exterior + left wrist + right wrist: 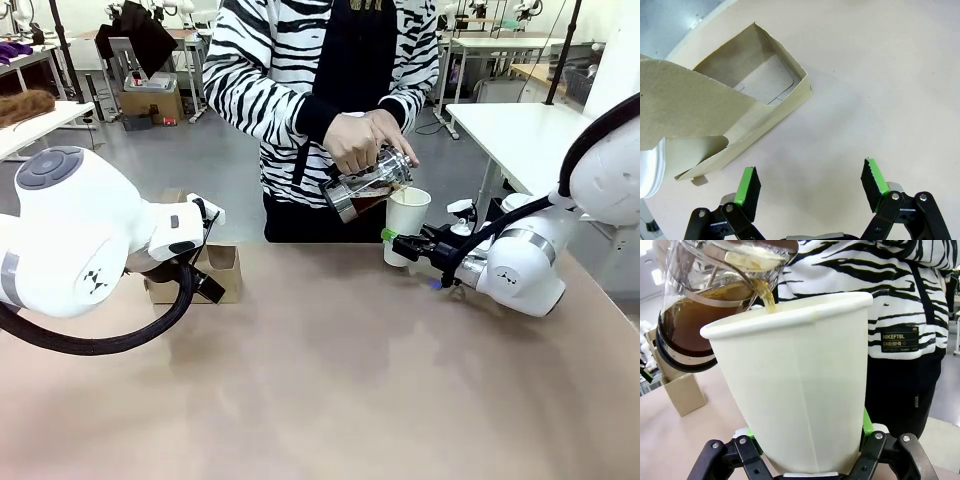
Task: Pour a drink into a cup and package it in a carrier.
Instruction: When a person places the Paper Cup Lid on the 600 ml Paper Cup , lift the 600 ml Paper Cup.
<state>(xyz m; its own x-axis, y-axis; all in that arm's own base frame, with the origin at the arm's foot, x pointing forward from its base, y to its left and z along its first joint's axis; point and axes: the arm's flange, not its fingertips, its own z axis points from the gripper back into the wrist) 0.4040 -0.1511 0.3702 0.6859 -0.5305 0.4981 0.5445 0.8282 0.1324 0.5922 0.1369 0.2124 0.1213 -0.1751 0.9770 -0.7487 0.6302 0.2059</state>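
Right gripper [807, 440] is clamped on the upright cup's [795, 385] base while a person's hand [362, 140] pours drink [695, 320] from the pot [368, 185]; the carrier [222, 272] stands well apart to its left, just beside the open, empty left gripper [812, 182].

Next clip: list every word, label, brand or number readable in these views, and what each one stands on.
"NIKEFTBL": on a dark patch on the person's black top, right wrist view.
Smaller line beneath it on that patch: too small to read.
Logo marks on the left arm and right arm: blurred, unreadable.
The cup and carrier: no print visible.
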